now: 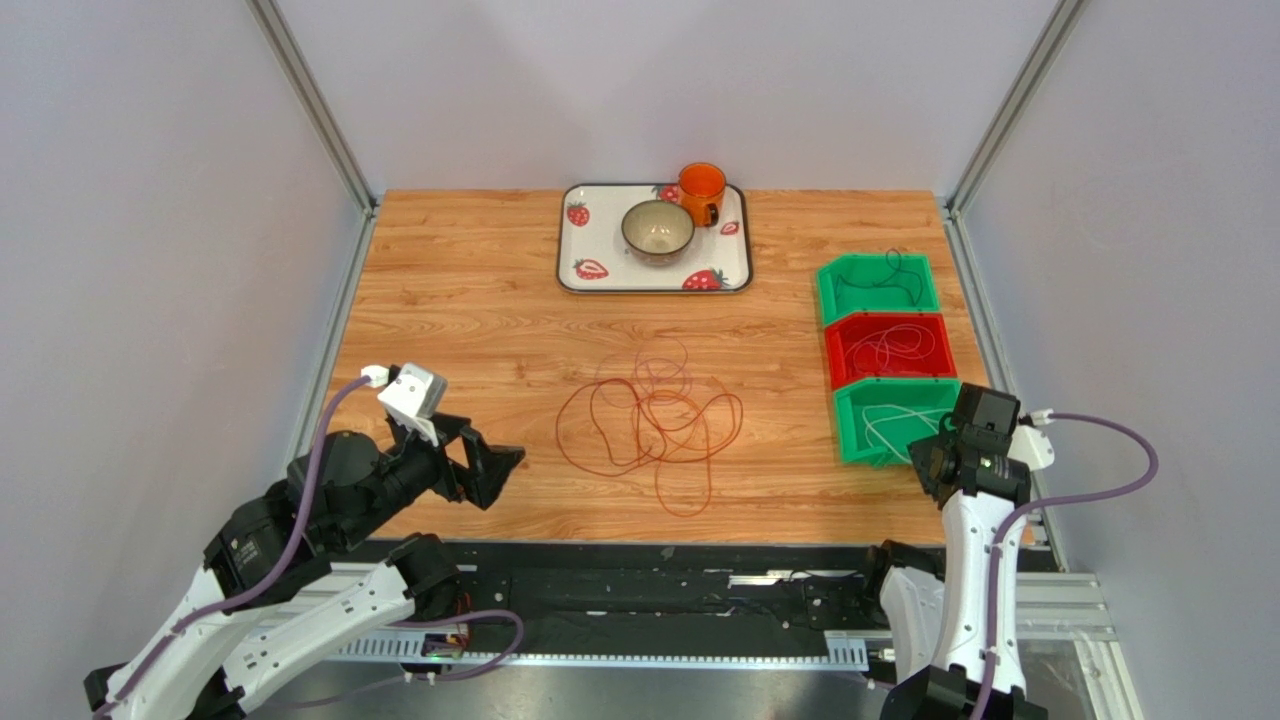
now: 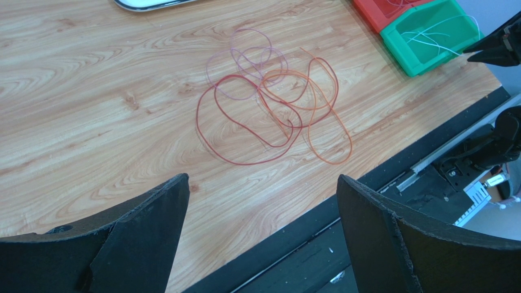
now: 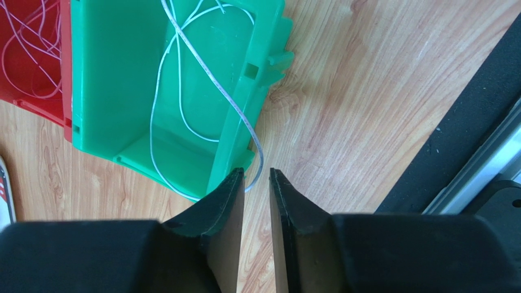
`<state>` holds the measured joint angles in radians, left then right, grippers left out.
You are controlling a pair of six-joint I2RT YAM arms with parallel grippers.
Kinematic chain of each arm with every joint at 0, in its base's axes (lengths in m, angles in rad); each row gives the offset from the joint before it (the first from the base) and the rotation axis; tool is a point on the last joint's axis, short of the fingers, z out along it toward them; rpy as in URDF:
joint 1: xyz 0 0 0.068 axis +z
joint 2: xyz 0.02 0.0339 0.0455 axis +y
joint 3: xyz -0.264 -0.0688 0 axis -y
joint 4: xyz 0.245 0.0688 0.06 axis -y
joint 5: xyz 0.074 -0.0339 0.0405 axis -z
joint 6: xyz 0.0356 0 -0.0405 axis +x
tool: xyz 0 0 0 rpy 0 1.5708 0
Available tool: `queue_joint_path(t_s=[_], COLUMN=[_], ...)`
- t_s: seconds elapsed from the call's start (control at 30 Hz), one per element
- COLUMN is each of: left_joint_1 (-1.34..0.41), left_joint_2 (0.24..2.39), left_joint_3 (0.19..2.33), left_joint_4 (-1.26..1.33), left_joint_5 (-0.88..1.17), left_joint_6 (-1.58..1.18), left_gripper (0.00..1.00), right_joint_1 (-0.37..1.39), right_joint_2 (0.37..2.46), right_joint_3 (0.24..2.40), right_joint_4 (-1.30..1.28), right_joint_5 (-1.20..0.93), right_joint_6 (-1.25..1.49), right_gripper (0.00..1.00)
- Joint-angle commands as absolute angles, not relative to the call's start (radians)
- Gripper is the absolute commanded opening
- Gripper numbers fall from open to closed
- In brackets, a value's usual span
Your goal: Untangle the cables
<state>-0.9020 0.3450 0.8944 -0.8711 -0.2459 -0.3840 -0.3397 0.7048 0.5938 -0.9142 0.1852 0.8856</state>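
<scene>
The cables lie as a loose tangle of thin red, orange and pale pink loops on the wooden table, in the middle near the front. In the left wrist view the tangle lies ahead of my left gripper, which is wide open and empty above the table's front edge. My right gripper hovers at the near corner of the closest green bin, with its jaws a narrow gap apart and nothing between them. A white cable lies in that bin and droops over its rim just past my fingertips.
Three bins stand in a row at the right: green, red and green, each holding thin wires. A strawberry-print tray at the back holds a bowl and an orange mug. A black rail runs along the front edge.
</scene>
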Motion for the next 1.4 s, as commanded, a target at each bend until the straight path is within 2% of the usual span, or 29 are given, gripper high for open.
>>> queue_joint_path(t_s=[0.0,0.33,0.5,0.6,0.97,1.37], left_joint_1=[-0.905,-0.905,-0.905,-0.905,-0.905,-0.904], left_joint_2=[0.339,0.336,0.337,0.337,0.337,0.339], left_joint_3=[0.885,0.885,0.885,0.885,0.885,0.885], left_joint_4=[-0.848,-0.85,-0.85,-0.85,-0.851,-0.853], left_joint_5=[-0.249,-0.25,-0.252,-0.252,-0.256,-0.262], left_joint_6=[-0.383,-0.385,-0.385,-0.385,-0.385,-0.387], left_gripper=[0.98,0.98,0.98,0.98,0.98,0.98], right_joint_1=[-0.354,-0.36,-0.36,-0.362,-0.365,-0.365], right_joint_2=[0.713,0.71,0.709,0.704,0.727,1.031], right_joint_3=[0.62,0.629,0.62,0.62,0.709,0.735], right_joint_4=[-0.856,-0.85,-0.848,-0.844,-0.813,-0.624], right_joint_5=[0.204,0.206,0.196,0.198,0.163,0.04], right_joint_6=[0.896,0.882,0.879,0.871,0.87,0.871], right_gripper=[0.23,0.11,0.11,0.0,0.0,0.0])
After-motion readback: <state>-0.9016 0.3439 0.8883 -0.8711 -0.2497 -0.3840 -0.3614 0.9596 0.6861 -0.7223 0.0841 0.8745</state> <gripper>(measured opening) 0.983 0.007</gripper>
